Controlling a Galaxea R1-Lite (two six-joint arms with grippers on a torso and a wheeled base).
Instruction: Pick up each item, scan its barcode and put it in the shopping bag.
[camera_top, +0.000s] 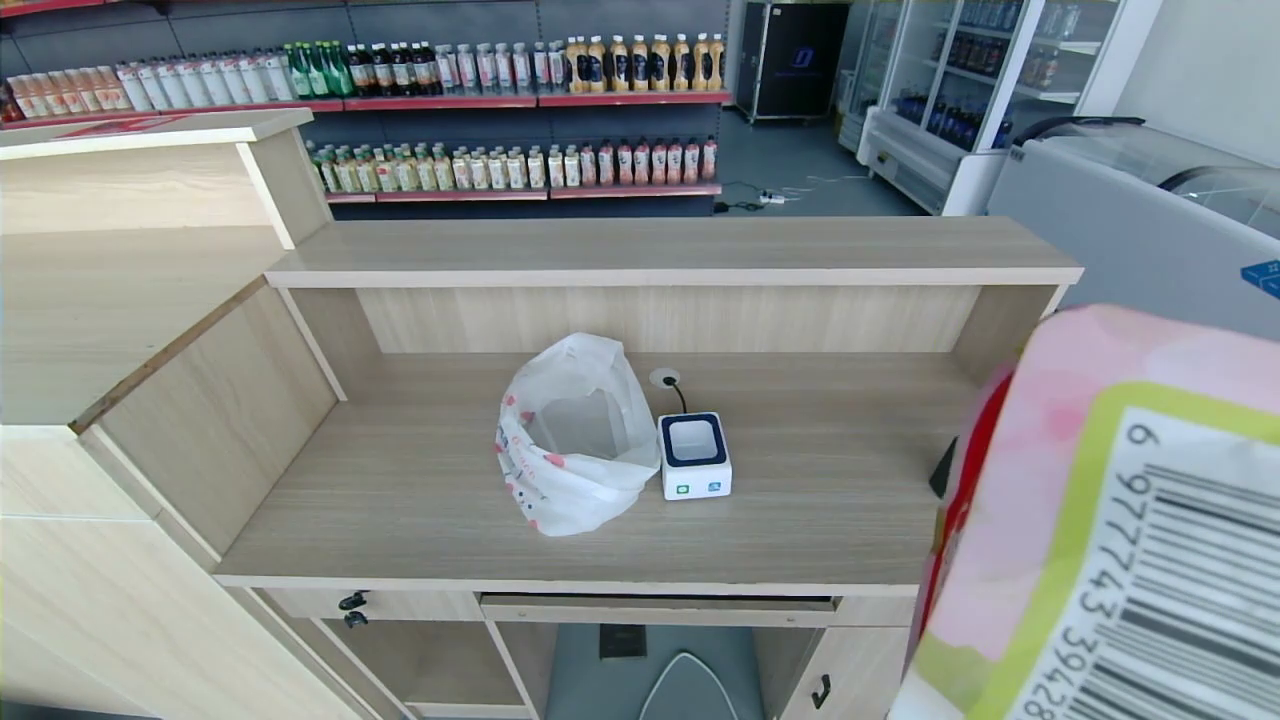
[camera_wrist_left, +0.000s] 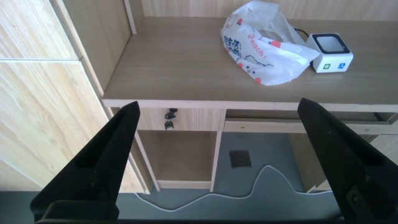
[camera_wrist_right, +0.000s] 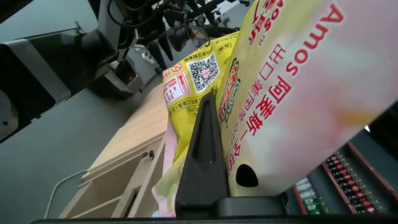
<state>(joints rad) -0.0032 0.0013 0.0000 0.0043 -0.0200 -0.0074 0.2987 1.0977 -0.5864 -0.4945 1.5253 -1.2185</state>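
The biggest thing in front of me is the light wooden table (camera_top: 800, 500), a checkout desk with a raised ledge along its far side and a panel on its left. Behind it run the drinks shelves (camera_top: 520, 100), two rows packed with bottles, and off to the right stands a chest freezer (camera_top: 1120, 200) with a curved glass lid. On the table, about the middle, the white shopping bag (camera_top: 570, 450) sits slumped with its mouth gaping upward. The snack packet (camera_top: 1100, 520) is off the table, held up close to my head camera at the right. It is pink with a yellow-green border, and its barcode panel faces the camera. Just beside the bag, on its right and touching it or nearly so, is the scanner (camera_top: 694, 455), a small white box with a dark-framed window on top and a cable running back to a hole in the table. My right gripper (camera_wrist_right: 214, 118) is clamped on the packet; one dark finger (camera_wrist_right: 204, 155) presses flat against the wrapper and the other is hidden behind it. My left gripper (camera_wrist_left: 217, 106) hangs in front of the table's front edge, towards its left end, fingers (camera_wrist_left: 106, 155) spread wide with nothing between them.
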